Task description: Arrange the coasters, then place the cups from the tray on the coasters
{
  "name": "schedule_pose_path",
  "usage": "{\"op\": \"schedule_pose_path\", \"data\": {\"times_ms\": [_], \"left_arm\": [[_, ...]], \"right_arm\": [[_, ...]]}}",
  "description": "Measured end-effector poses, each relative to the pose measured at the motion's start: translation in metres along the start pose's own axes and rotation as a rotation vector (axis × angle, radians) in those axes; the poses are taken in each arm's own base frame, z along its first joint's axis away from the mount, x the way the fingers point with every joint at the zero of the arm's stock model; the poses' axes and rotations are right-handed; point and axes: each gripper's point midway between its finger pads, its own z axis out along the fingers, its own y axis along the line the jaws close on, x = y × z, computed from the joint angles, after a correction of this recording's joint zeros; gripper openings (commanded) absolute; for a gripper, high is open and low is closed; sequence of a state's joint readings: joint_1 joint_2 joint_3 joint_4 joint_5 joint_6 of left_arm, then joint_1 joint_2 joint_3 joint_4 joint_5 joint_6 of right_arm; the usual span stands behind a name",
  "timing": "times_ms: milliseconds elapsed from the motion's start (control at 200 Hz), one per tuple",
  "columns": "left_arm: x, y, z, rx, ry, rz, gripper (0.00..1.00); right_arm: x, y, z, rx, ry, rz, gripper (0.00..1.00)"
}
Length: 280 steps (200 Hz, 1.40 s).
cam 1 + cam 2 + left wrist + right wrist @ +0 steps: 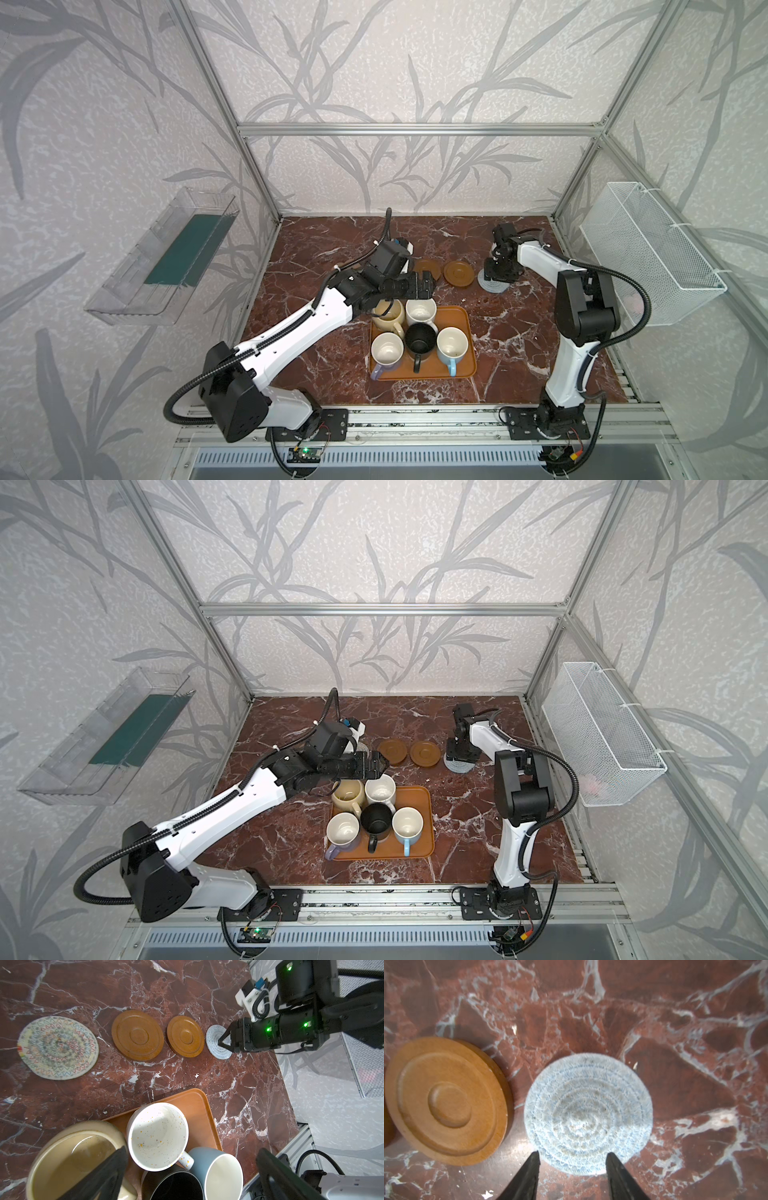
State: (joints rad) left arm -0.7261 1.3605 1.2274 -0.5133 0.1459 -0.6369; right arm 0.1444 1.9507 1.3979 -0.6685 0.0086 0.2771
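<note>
Coaster [587,1113], round, woven, grey-blue, on marbled tabletop [675,1022] beside a ringed wooden disc [446,1101]; right fingers [532,1169] partly apart astride the coaster's edge; left fingers [108,1172] wide apart, empty.

I count five cups [420,309] on one tray [466,365]. I can see four coasters [185,1035]: two wooden, two woven.

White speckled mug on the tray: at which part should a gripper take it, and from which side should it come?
Probably the rim wall on the side facing the coasters, from above, one finger inside and one outside. The white speckled mug stands upright and that side is free. Its handle is crowded by the black mug and light blue mug.
</note>
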Motion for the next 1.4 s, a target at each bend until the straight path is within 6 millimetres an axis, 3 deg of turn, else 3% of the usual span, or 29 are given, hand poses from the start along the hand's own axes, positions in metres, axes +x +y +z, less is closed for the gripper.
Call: {"op": "schedule_pose_path", "data": {"times_ms": [225, 465, 775, 1095, 1165, 1250, 1400], "left_arm": [[0.000, 0.001, -0.017, 0.001, -0.016, -0.004, 0.99], [0.019, 0.016, -0.019, -0.040, 0.028, -0.027, 0.99], [0.030, 0.026, -0.038, -0.074, 0.046, -0.048, 0.99], [0.048, 0.047, -0.038, -0.160, 0.097, -0.058, 0.99], [0.054, 0.053, -0.037, -0.184, 0.113, -0.058, 0.99], [0.061, 0.062, -0.039, -0.218, 0.131, -0.058, 0.98], [0.070, 0.071, -0.038, -0.249, 0.147, -0.064, 0.96]], "right_arm": [[0.027, -0.008, 0.009, 0.020, 0.061, -0.001, 0.52], [0.016, -0.005, 0.016, 0.018, 0.050, -0.002, 0.51], [0.003, -0.004, 0.021, 0.030, 0.044, -0.011, 0.51], [-0.003, -0.002, 0.021, 0.027, 0.030, -0.019, 0.53], [-0.003, -0.002, 0.020, 0.027, 0.027, -0.019, 0.60], [-0.005, 0.001, 0.013, 0.024, 0.011, -0.026, 0.81], [-0.014, 0.014, -0.022, 0.002, -0.064, -0.049, 0.99]]}}
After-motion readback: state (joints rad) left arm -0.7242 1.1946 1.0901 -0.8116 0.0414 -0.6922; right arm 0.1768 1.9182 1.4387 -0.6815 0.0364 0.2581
